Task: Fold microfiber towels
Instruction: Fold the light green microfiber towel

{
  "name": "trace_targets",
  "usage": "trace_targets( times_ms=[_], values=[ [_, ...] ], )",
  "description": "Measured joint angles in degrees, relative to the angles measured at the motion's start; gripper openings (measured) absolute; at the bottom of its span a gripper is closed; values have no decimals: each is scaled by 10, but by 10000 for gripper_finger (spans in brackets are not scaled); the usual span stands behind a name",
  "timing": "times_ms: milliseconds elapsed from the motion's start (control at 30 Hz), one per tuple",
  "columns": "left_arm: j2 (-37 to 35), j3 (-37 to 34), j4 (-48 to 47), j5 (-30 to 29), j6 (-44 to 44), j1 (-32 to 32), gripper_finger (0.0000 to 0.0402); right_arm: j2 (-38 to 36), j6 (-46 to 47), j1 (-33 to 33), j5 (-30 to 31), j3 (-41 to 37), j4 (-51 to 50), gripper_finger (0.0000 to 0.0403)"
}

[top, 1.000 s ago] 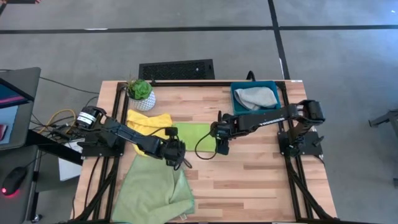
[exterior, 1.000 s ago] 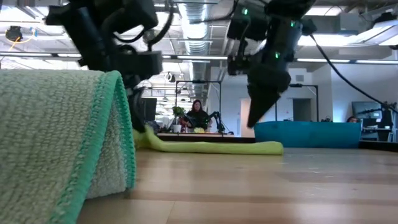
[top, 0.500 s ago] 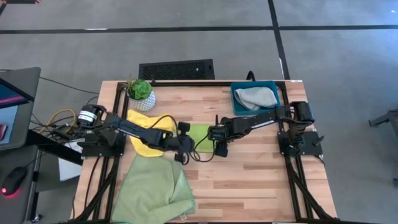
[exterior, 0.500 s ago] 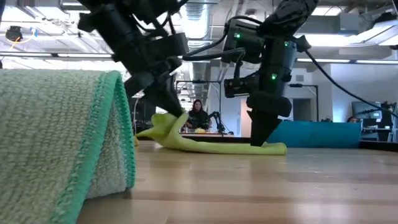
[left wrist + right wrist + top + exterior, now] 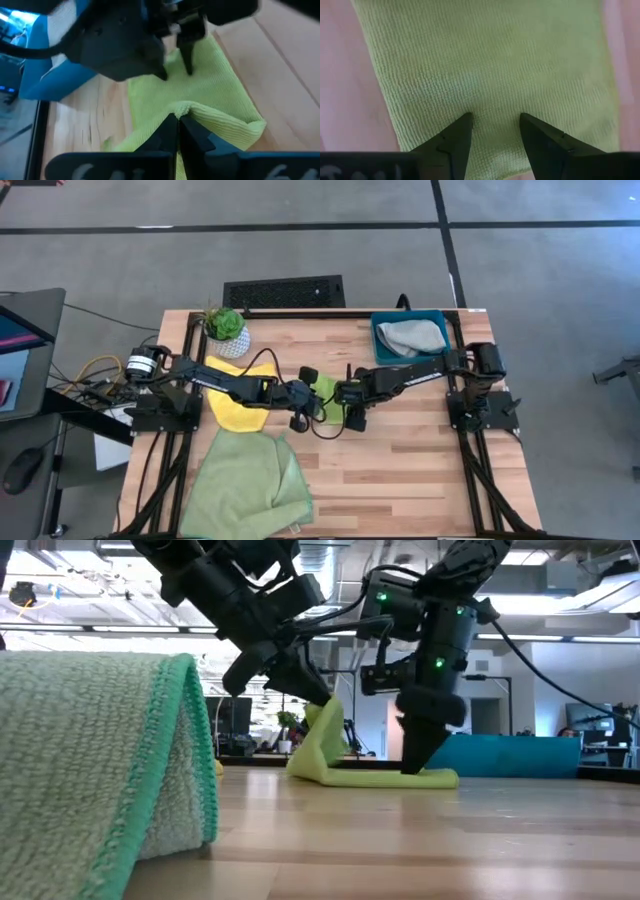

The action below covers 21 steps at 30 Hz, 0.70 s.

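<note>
The bright lime green towel [image 5: 328,387] lies mid-table, its right part flat on the wood and its left part raised [image 5: 322,745]. My left gripper [image 5: 308,395] is shut on that raised part. My right gripper [image 5: 353,418] is open, its fingertips down on the flat right part [image 5: 490,75]. The yellow towel [image 5: 235,405] lies flat to the left, partly under my left arm. The larger pale green towel [image 5: 245,485] lies crumpled at the near left. The grey towel [image 5: 410,335] sits in the teal tray [image 5: 380,345]. My left gripper pinches a bunched edge of the lime towel [image 5: 186,107] between its two shut fingers, slanting down from the table's left. That part is lifted off the table and slopes down to the part lying flat [image 5: 370,778]. My right gripper points down from above, and both open fingertips [image 5: 462,125] stand on the flat part of the lime towel [image 5: 492,107], near its near right edge. The towel there lies on the table.
A potted plant [image 5: 225,328] stands at the far left. The teal tray stands at the far right corner. Bare wood [image 5: 420,460] lies near and to the right. The pale green towel's folded edge [image 5: 190,750] fills the low view's left.
My left gripper, already shut on the lime towel's left edge, has carried it up and toward the right. The towel's left part has risen and leans over while the right part stays flat. My right gripper has come down onto it.
</note>
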Motion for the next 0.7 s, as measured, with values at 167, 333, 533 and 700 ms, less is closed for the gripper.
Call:
trace_targets(
  times_ms=[167,333,533,700],
  values=[
    [-1,0,4,4,8,9,0,-61,-2,8,38,-1,-12,190],
    [-1,0,27,21,23,21,0,-126,2,17,64,-1,-28,190],
    [-1,0,76,67,36,38,0,-184,7,35,65,0,-46,187],
    [37,5,131,88,40,52,0,-225,9,57,71,0,-48,187]
  ],
)
